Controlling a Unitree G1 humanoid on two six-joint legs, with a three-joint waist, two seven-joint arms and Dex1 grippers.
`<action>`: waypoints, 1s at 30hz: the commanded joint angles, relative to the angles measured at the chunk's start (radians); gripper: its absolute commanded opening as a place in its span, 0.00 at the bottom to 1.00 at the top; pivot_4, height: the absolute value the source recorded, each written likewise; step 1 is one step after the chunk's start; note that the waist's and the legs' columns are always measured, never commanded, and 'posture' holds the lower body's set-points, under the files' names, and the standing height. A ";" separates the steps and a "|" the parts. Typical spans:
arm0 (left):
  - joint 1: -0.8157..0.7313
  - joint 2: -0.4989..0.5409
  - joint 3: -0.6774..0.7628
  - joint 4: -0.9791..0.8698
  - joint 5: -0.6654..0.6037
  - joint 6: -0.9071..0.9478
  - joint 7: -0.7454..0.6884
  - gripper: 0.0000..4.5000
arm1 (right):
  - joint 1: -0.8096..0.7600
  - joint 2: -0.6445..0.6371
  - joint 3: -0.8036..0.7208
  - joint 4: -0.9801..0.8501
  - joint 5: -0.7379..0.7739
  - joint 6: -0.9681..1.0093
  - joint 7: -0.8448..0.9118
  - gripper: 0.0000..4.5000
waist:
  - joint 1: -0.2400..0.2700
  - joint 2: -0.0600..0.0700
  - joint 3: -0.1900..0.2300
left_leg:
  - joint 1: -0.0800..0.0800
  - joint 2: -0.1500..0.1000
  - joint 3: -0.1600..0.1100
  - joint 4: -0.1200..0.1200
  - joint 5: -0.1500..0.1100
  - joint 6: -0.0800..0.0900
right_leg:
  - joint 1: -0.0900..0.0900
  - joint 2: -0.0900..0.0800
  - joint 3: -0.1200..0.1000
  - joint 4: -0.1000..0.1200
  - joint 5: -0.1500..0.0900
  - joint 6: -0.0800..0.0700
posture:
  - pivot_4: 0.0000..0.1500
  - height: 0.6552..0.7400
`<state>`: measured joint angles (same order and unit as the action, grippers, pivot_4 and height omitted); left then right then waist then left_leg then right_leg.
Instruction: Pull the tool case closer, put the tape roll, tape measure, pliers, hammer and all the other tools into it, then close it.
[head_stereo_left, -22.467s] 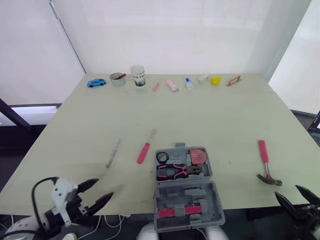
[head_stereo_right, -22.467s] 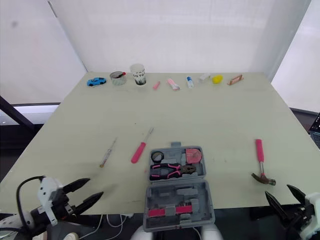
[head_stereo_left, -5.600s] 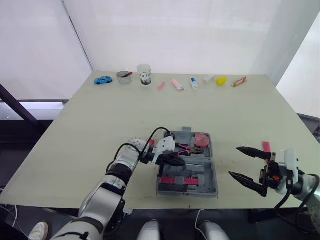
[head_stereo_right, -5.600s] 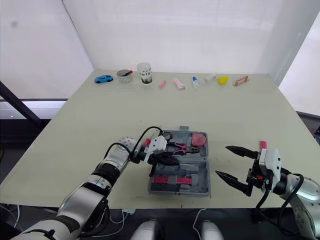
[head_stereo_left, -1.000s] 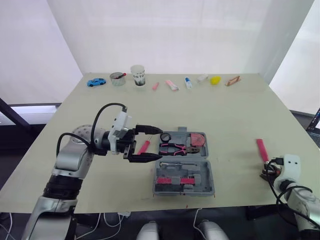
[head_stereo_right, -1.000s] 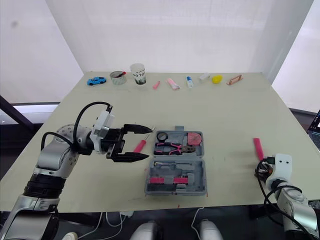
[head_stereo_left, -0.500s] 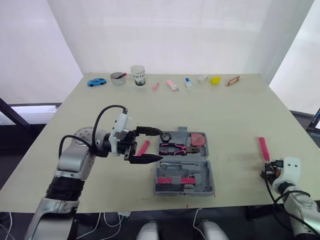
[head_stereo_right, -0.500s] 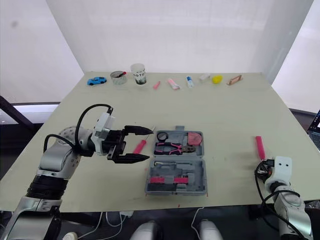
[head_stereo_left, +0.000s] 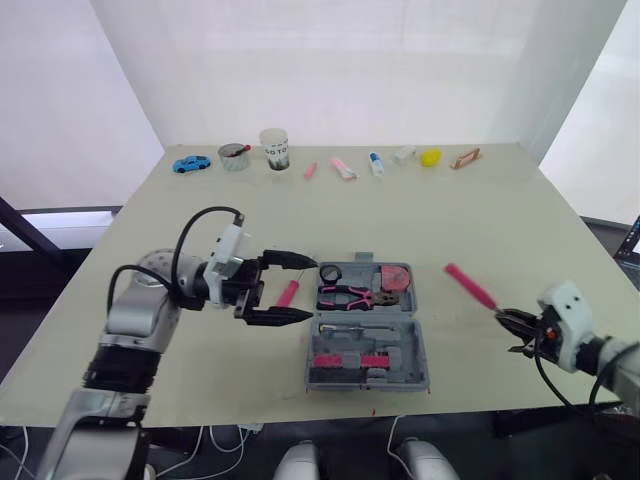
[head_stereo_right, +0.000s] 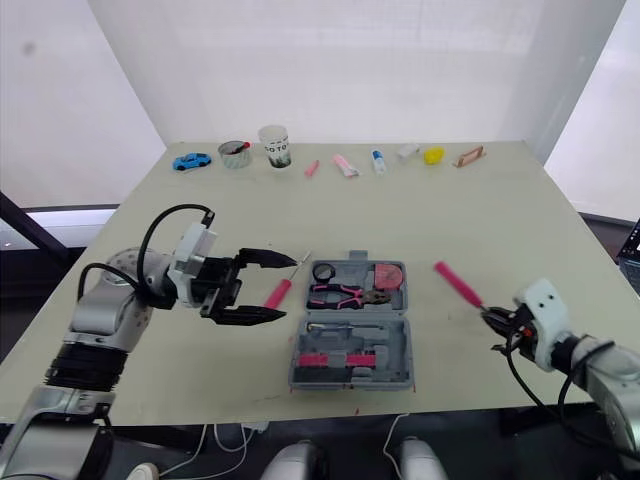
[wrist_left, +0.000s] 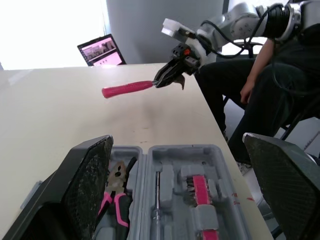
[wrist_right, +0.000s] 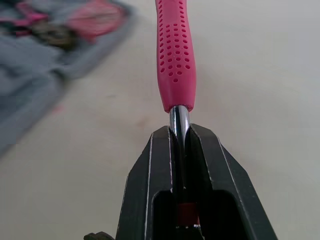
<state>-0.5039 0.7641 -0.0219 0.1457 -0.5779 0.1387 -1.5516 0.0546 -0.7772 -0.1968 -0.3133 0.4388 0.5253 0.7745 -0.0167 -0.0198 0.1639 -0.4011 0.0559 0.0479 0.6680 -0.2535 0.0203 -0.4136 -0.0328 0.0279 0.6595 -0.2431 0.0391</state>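
Table (head_stereo_left: 480, 220) pale green, white backdrop (head_stereo_left: 350, 70) behind; left hand (head_stereo_left: 301, 289) open, right hand (head_stereo_left: 508, 322) grips hammer (head_stereo_left: 470, 286).

My left claw (head_stereo_left: 310, 289) gapes wide, aimed at 3 o'clock; my right claw (head_stereo_left: 505, 320) pinches the hammer (head_stereo_left: 468, 284), aimed at 10 o'clock.

The hammer (wrist_right: 176, 60) head mostly hidden by right gripper (wrist_right: 179, 134); case (wrist_right: 35, 55) blurred, cut off; far items (head_stereo_left: 343, 169) too small to name.
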 joint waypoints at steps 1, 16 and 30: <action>-0.018 0.052 -0.038 0.015 -0.070 -0.132 -0.063 1.00 | -0.070 -0.078 0.059 -0.094 0.043 0.056 0.104 0.02 | 0.004 0.000 0.000 | 0.000 0.000 0.000 0.000 0.000 0.000 | 0.000 0.000 0.000 0.000 0.000 0.000 | 1.00 1.00; 0.011 0.298 -0.239 0.116 -0.172 -0.324 -0.063 1.00 | -0.579 -0.052 0.597 -0.100 -0.158 0.223 0.216 0.02 | 0.007 -0.004 0.005 | -0.018 0.000 0.000 0.002 0.000 0.000 | -0.018 -0.001 -0.002 0.002 0.004 0.000 | 1.00 1.00; 0.077 0.380 -0.268 0.117 -0.180 -0.418 -0.063 1.00 | -0.725 0.092 0.863 -0.004 -0.356 0.283 0.233 0.02 | 0.005 -0.004 0.005 | -0.020 0.000 0.000 0.003 0.000 0.000 | -0.019 -0.001 -0.003 0.002 0.004 0.000 | 1.00 1.00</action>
<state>-0.4246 1.1248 -0.2890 0.2689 -0.7453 -0.2509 -1.5556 -0.6482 -0.7053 0.6530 -0.3153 0.1071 0.8019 1.0173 -0.0116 -0.0238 0.1693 -0.4211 0.0562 0.0478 0.6707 -0.2533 0.0201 -0.4330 -0.0336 0.0251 0.6619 -0.2387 0.0394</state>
